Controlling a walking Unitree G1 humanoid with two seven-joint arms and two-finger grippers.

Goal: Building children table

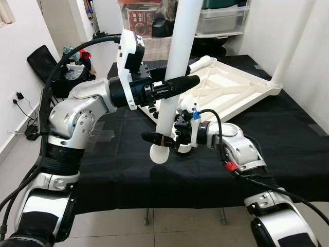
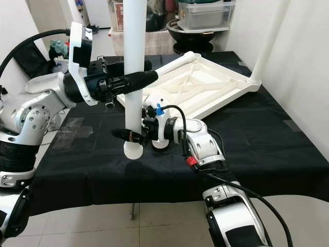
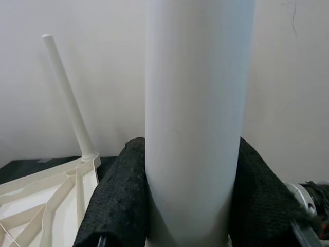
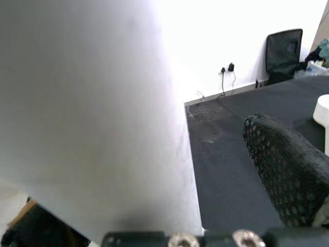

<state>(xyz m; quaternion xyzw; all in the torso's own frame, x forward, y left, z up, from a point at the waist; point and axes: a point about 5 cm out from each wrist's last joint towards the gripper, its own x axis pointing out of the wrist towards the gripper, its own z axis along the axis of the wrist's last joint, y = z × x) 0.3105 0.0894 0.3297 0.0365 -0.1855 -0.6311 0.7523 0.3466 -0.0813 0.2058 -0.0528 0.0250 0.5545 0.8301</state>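
Observation:
A long white table leg point(image 1: 177, 51) stands upright over the black-covered table point(image 1: 123, 164), its rounded lower end point(image 1: 159, 153) hanging well above the cloth. My left gripper point(image 1: 191, 81) is shut on the leg partway up; in the left wrist view both fingers point(image 3: 115, 200) press its sides. My right gripper point(image 1: 149, 138) is open around the same leg close to its lower end. Behind them the white tabletop point(image 1: 234, 87) lies upside down, ribs showing, with one leg point(image 1: 294, 38) standing up from its far right corner.
Another white tube point(image 1: 203, 63) lies by the tabletop's far edge. Clear storage boxes point(image 1: 221, 18) are stacked behind the table and a black chair point(image 1: 40, 59) stands at the left wall. A white wall runs close along the right.

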